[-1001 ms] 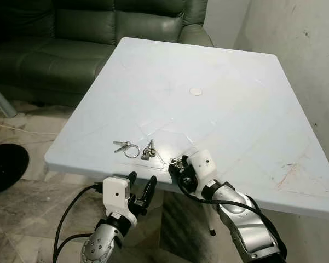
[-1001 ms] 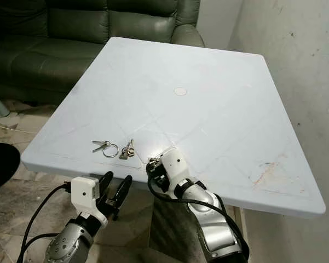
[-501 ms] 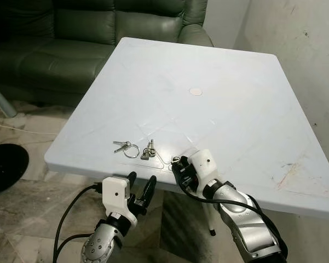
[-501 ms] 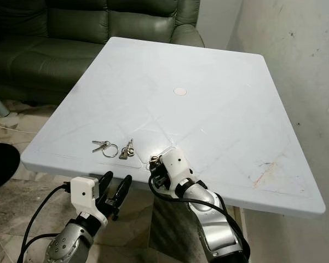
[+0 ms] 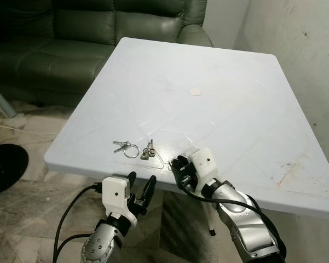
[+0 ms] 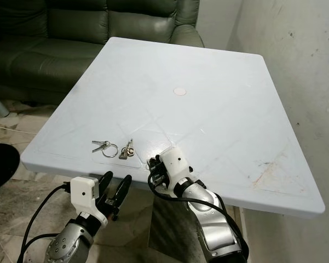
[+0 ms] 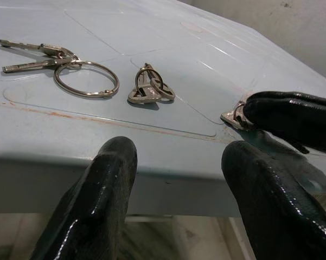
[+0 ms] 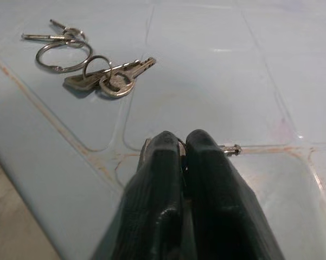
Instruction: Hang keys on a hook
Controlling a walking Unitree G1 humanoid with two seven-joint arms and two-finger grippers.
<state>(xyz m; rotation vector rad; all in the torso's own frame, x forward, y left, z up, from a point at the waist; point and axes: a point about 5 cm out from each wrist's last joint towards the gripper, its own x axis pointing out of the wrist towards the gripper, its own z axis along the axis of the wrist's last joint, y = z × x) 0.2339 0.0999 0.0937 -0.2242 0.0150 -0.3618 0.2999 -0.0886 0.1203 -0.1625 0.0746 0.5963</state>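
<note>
Three bunches of keys lie near the front edge of the white table (image 5: 219,109). One bunch has a large ring (image 5: 126,147), a second bunch (image 5: 148,150) lies just right of it, and a third, small bunch (image 5: 177,160) is at the very edge. My right gripper (image 5: 180,166) is shut on that third bunch, and a key tip (image 8: 229,148) sticks out beside its fingers (image 8: 176,162). My left gripper (image 5: 142,179) hangs open below the table edge, under the two loose bunches (image 7: 87,78) (image 7: 150,91), holding nothing.
A dark green sofa (image 5: 87,33) stands behind the table. A stained wall (image 5: 306,49) runs close along the right. A black round object (image 5: 5,164) lies on the marble floor at the left. A small white cap (image 5: 195,91) marks the table's middle.
My right gripper has stayed in about the same place at the table edge with the small bunch in it. The left arm and the two loose bunches have not moved.
</note>
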